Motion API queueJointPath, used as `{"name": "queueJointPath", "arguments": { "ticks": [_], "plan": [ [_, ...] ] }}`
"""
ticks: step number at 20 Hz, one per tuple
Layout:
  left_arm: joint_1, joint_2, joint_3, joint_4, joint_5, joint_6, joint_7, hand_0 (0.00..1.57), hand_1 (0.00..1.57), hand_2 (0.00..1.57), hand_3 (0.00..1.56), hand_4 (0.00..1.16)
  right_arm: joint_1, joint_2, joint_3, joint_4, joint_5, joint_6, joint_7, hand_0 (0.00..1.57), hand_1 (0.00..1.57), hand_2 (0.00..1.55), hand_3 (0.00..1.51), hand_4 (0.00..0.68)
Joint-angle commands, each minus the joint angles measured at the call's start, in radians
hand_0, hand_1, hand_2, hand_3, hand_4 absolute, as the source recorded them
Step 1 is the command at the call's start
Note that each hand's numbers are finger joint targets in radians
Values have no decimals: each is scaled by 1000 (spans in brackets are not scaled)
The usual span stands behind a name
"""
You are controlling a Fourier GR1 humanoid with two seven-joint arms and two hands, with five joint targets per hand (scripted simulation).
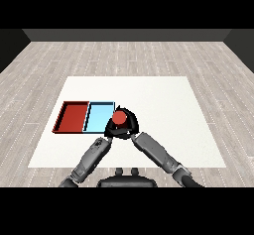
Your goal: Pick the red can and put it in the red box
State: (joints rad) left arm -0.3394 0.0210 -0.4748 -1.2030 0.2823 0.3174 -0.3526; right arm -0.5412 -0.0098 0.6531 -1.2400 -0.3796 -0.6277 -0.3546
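Round red can [118, 117] gripped in curled black right hand [130, 123]; left hand [110, 130] alongside, finger state unclear; light blue tray [97, 115], red tray [72, 115] leftward.

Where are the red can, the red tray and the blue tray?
red can [118, 118], head view, its round top.
red tray [72, 116], head view, its bare floor.
light blue tray [98, 115], head view, its bare floor.

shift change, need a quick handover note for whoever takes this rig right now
Right hand: curled round the red can.
Left hand: close against the can's left side; finger state unclear.
Can sits at the light blue tray's right edge, between both hands.
Red tray, left of the blue one, holds nothing.
Done: can grasped.
Left: carry it left past the blue tray, set it in the red tray.
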Motion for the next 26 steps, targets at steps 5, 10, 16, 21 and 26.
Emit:
{"name": "queueJointPath", "arguments": {
  "ticks": [5,10,16,21,26],
  "plan": [
    [10,-13,46,-22,-12,182,116,1571,1571,1533,1429,922,31,9,32,-10,-16,-5,-17,1470,1470,1448,1373,628],
    [-72,-20,-46,68,33,296,65,1550,1550,1505,1410,912,62,9,23,-84,27,-9,11,1535,1535,1459,1376,606],
    [-68,-20,-47,-37,19,378,98,1571,1571,1520,1413,937,38,5,-24,-43,-5,44,4,1437,1437,1442,1379,622],
    [-26,-20,4,51,4,301,-8,1571,1571,1528,1447,1119,-15,9,2,-2,-77,32,-25,1179,1179,1173,1084,0],
    [-47,-20,-4,15,-20,339,35,1571,1571,1529,1455,1118,27,9,-16,-57,74,39,74,0,0,0,0,0]
  ]
}}
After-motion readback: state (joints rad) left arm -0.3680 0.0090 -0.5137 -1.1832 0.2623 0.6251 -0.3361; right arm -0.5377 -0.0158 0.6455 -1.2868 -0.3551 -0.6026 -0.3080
